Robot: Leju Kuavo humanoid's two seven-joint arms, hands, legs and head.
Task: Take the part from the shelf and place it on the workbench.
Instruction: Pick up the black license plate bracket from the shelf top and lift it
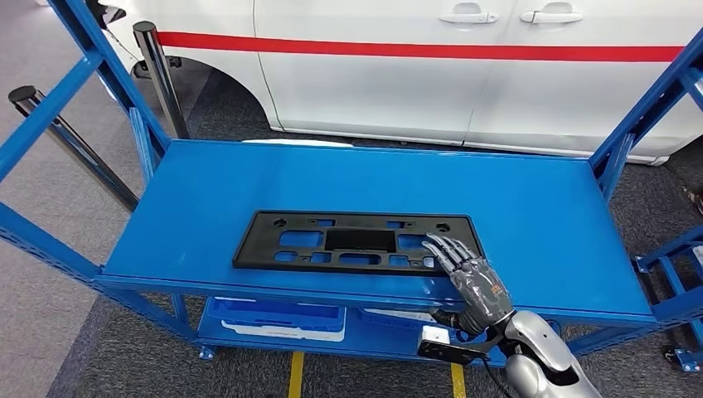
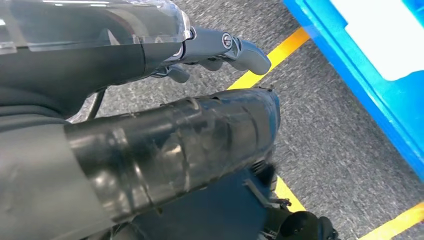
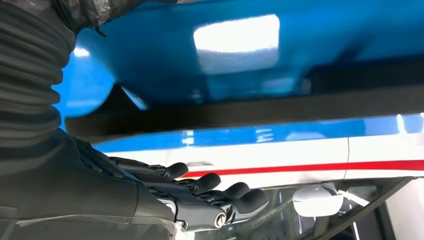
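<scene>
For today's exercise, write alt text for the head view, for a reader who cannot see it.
The robot's right hand reaches with fingers extended over the near right end of a flat black plastic part lying on a blue metal shelf. A white car with a red stripe stands behind the shelf.

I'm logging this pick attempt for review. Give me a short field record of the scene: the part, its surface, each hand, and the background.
part: black plastic panel with cut-outs, lying flat
surface: blue shelf, top level
right hand: fingers apart, reaching over the panel's right end, not gripping it
left hand: hanging above grey floor with yellow lines, holding nothing
lower shelf: blue bin
background: white vehicle with red stripe
</scene>
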